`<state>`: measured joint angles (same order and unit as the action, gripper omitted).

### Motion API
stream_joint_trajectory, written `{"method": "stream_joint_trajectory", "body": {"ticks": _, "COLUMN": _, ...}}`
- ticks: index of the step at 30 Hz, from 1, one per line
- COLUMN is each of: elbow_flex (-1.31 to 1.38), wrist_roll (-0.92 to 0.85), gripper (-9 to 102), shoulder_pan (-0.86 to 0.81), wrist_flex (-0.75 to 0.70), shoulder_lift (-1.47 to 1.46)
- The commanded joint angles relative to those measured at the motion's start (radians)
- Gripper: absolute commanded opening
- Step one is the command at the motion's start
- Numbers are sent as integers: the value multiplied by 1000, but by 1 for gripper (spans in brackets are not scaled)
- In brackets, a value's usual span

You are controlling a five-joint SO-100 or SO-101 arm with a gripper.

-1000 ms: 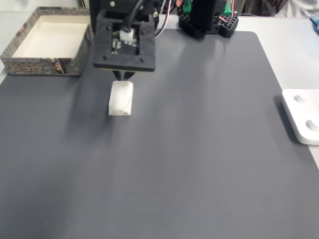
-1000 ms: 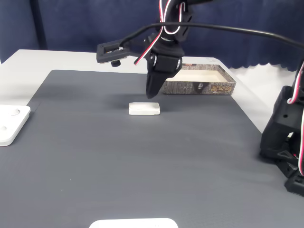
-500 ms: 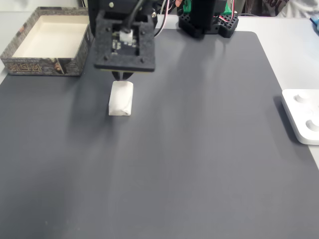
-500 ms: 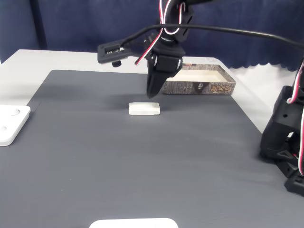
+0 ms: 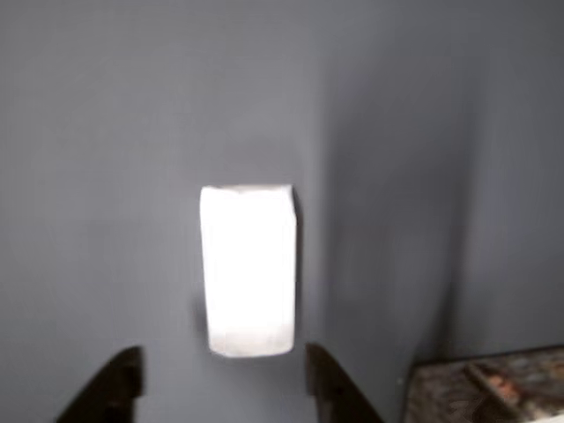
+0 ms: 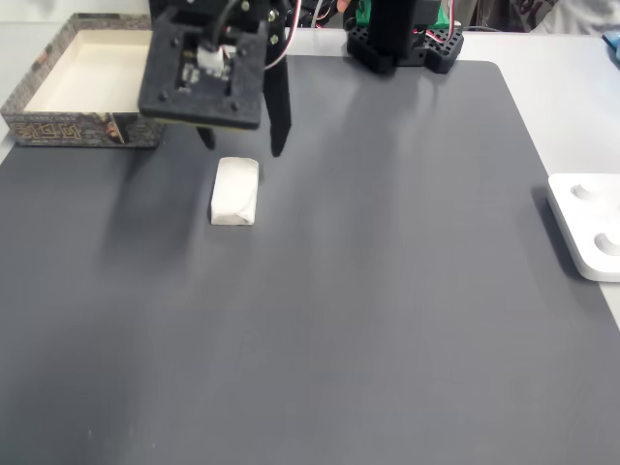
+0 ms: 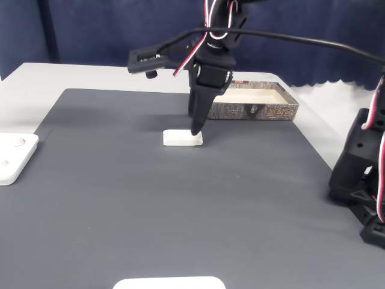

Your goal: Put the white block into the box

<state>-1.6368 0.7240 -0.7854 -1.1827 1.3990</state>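
The white block (image 6: 234, 191) lies flat on the dark grey mat, its long side running away from the arm's base. My gripper (image 6: 242, 147) stands open just above the block's end nearest the box, one finger on each side. In the other view the block (image 5: 247, 269) fills the middle, and the two dark fingertips (image 5: 330, 388) of the gripper (image 5: 220, 392) straddle its near end without touching it. From the side, the gripper (image 7: 194, 123) points down at the block (image 7: 182, 138). The box (image 6: 68, 128) sits at the mat's far left corner, cream inside and empty; it also shows as the box (image 7: 283, 112).
A white device with round dimples (image 6: 586, 228) lies off the mat's right edge, and shows as the device (image 7: 12, 153) on the left. The arm's black base (image 6: 402, 34) stands at the back. Another white object (image 7: 168, 283) pokes in at the bottom edge.
The gripper has opened from shut and shifted sideways, so its fingers now straddle the block's end. The wrist has tilted and its camera board has shifted left. The block has not moved.
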Motion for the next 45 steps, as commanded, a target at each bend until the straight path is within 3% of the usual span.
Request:
{"method": "stream_joint_trajectory", "body": {"ticks": 1, "elbow_flex": 81, "wrist_roll": 21, "gripper": 32, "shoulder_pan": -18, "wrist_flex": 28, "shoulder_lift": -5}}
{"method": "stream_joint_trajectory", "body": {"ticks": 14, "elbow_flex": 94, "wrist_roll": 97, "gripper": 33, "shoulder_pan": -25, "wrist_flex": 101, "shoulder_lift": -60}}
{"method": "stream_joint_trajectory", "body": {"ticks": 45, "elbow_flex": 94, "wrist_roll": 81, "gripper": 32, "shoulder_pan": -12, "wrist_flex": 187, "shoulder_lift": -149}}
